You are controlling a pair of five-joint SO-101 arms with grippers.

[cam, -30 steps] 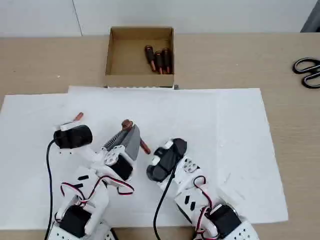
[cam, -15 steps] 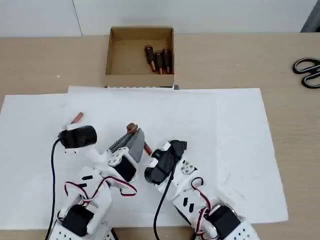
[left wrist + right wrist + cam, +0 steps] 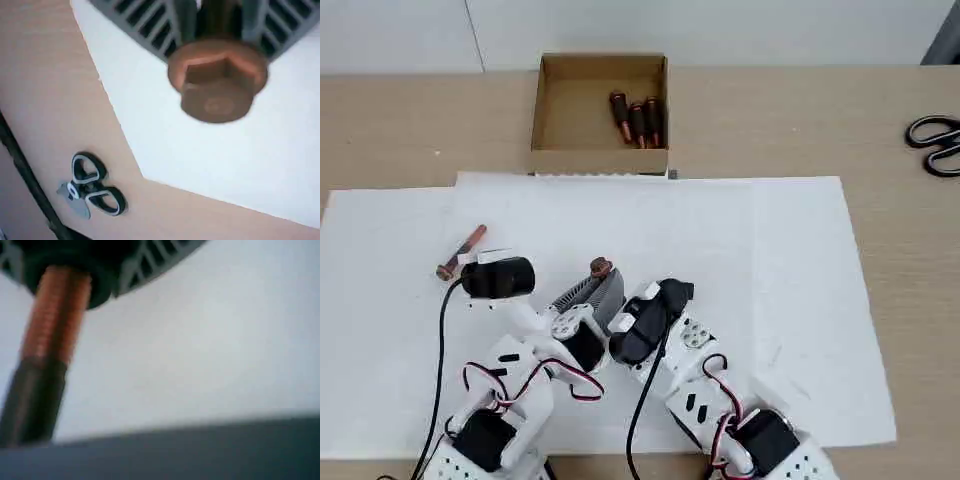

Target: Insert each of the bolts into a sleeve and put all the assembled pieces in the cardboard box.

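Note:
My left gripper is shut on a copper bolt just under its hex head, near the middle of the white paper. The grey ribbed fingers flank the shank. My right gripper sits right beside it, touching or nearly so. In the right wrist view its jaws close around a dark sleeve; the copper threaded shank at its mouth is that of the same bolt. A loose bolt lies on the paper at the left. The cardboard box at the back holds three assembled pieces.
White paper covers most of the table in front of the box. Black-handled scissors lie on the bare wood at the far right, also seen as scissors in the left wrist view. The right half of the paper is free.
My left gripper has carried the bolt right and toward the front, up against the right gripper. The loose bolt at the left has come fully into sight. The right arm shifted slightly.

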